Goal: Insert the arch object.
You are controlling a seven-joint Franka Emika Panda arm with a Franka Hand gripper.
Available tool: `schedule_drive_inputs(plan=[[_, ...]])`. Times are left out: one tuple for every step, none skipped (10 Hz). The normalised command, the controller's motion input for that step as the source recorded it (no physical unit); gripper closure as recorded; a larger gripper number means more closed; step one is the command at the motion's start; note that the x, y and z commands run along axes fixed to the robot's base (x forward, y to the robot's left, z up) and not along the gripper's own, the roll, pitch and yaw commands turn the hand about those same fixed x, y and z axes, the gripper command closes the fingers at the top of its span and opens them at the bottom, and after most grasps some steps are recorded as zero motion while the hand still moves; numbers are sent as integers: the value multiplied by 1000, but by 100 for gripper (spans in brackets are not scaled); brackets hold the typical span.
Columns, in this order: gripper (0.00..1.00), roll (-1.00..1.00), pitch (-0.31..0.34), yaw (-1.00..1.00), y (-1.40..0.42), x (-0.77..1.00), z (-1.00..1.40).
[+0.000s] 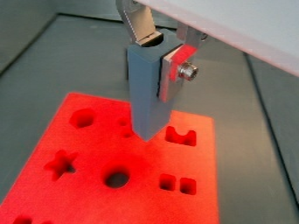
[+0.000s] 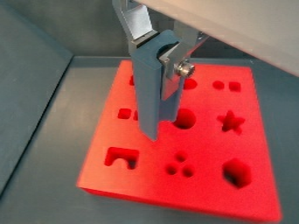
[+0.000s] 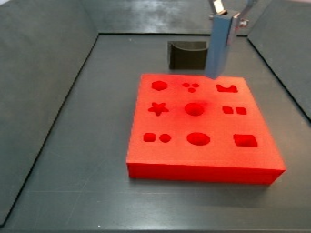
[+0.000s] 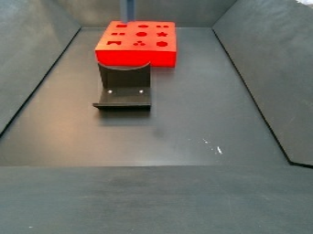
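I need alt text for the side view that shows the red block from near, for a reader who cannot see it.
The gripper holds a blue arch piece upright above the far edge of a red block, near its arch-shaped hole. The block lies on a dark floor and has other shaped holes, such as a star. The dark fixture stands behind it.

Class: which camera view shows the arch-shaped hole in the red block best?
A wrist view: the arch hole lies near, whole and unblocked. In the other wrist view the blue piece in the gripper edges it. Both side views show it small.
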Motion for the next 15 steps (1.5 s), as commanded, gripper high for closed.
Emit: schedule_drive_inputs(plan=[[100,-39,0,-823,174,360,-83],[100,-37,0,-823,174,360,-86],[100,-31,0,-834,169,340,-106],[100,-9,0,-869,143,246,-166],[100,0,19,-869,149,191,-186],[100,0,60,-869,143,129,-200],[100,0,83,-923,66,17,-151],[100,-20,59,-949,20,40,-100],[100,-41,11,-963,0,97,-74],[100,-61,0,-963,0,151,-60],[100,-56,0,-886,0,249,-74],[100,-36,0,-817,0,323,-111],[100,-20,0,-777,0,360,-143],[100,0,3,-603,0,357,-163],[100,0,0,-509,0,306,-111]])
